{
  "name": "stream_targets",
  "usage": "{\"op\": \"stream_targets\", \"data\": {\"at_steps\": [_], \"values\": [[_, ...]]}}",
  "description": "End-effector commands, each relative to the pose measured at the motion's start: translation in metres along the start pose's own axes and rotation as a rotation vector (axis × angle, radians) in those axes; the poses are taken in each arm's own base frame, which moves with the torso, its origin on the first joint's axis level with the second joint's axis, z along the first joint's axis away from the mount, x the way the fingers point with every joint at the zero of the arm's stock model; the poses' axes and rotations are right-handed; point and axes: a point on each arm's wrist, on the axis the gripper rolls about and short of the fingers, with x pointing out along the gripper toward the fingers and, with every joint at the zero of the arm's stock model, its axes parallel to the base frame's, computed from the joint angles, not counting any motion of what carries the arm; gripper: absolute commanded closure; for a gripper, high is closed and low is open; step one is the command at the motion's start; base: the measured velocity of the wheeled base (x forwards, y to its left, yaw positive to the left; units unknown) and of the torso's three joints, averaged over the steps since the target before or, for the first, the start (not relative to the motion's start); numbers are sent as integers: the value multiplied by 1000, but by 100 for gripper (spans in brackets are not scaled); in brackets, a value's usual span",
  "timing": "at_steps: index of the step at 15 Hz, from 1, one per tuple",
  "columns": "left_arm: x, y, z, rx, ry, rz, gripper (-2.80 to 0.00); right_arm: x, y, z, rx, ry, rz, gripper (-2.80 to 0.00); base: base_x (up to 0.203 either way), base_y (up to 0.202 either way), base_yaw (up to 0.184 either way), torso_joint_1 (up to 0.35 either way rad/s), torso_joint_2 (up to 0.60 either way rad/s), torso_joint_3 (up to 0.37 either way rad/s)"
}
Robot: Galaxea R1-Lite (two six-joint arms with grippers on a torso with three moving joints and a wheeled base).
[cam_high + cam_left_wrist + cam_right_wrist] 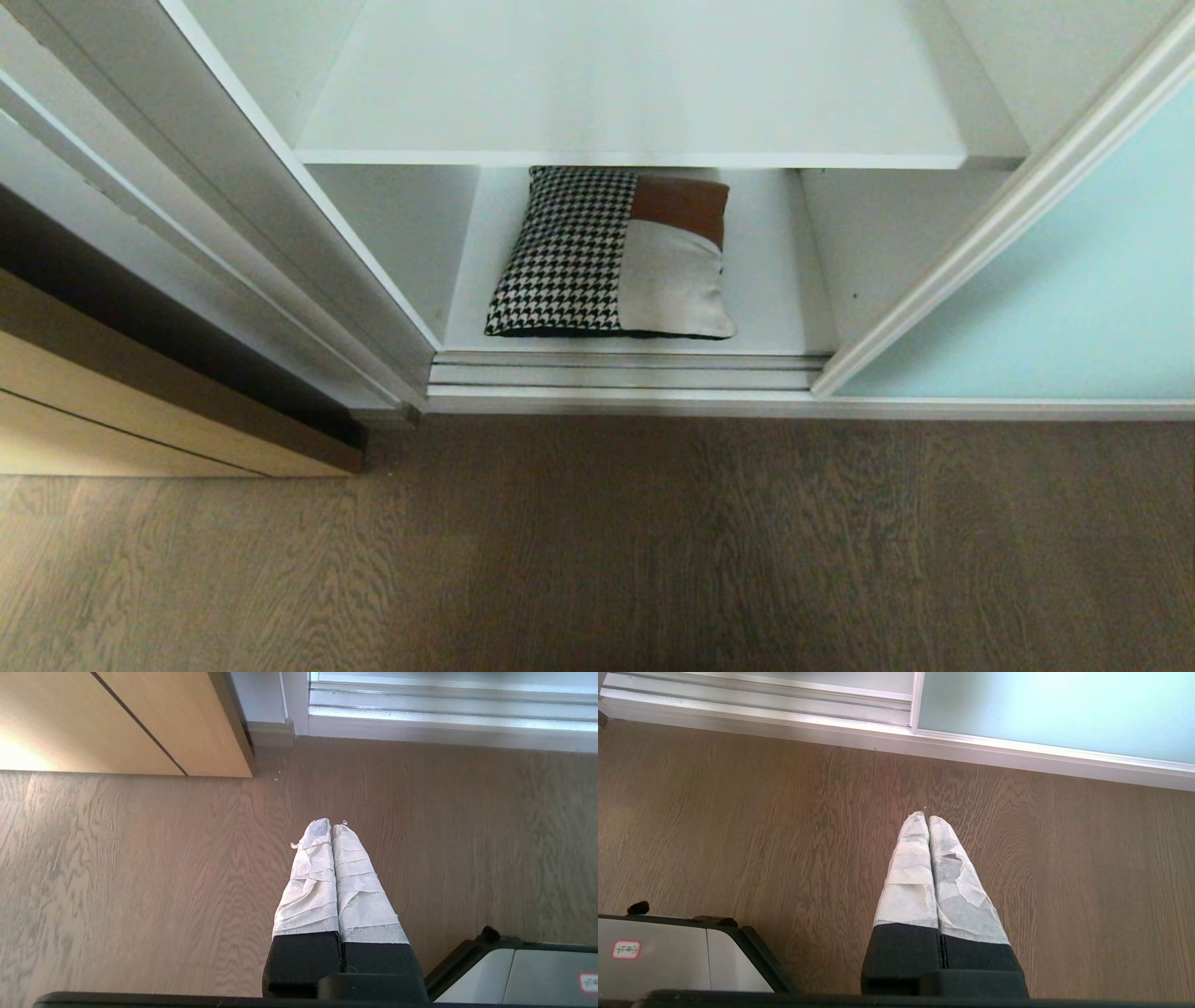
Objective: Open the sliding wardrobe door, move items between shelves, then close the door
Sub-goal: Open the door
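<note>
Here's the white wardrobe (373, 233) standing open in front of the robot, its compartment bare to the room. The sliding wardrobe door (1074, 280), that frosted aqua panel in its pale frame, sits pushed off to the right, which is why the shelves are reachable at all. To the left, a tan wood cabinet (140, 420) stands on the wood floor (597, 560).

Inside, the upper shelf (635, 93) is a flat white board with nothing visible on it. Below, on the bottom shelf (775, 299), lies the cushion (611, 254), flat, houndstooth half to the left, grey-beige and brown patch to the right, its front edge just behind the door track (625, 369). Easy to reach from the front, I'd say, and soft enough to pinch by an edge.

Neither arm shows from the head camera. Down low, the left gripper (331, 826) hangs over bare floor near the corner of the tan cabinet, fingers pressed together, nothing between them. The right gripper (927, 819) does the same over the floor before the aqua door, closed tight and empty.

My read: door open, the cushion move either finished or not begun, and closing not yet done.
</note>
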Motion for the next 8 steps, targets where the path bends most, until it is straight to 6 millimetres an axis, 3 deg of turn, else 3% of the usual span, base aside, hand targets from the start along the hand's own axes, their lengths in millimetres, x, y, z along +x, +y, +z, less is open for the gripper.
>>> {"op": "stream_targets", "data": {"at_steps": [1, 8], "values": [[1, 0, 0, -2, -7, 0, 0, 0, 0, 0, 0, -1, 0, 0, 0, 0, 0, 0, 0, 0], [1, 0, 0, -4, -10, 0, 0, 0, 0, 0, 0, -1, 0, 0, 0, 0, 0, 0, 0, 0]]}}
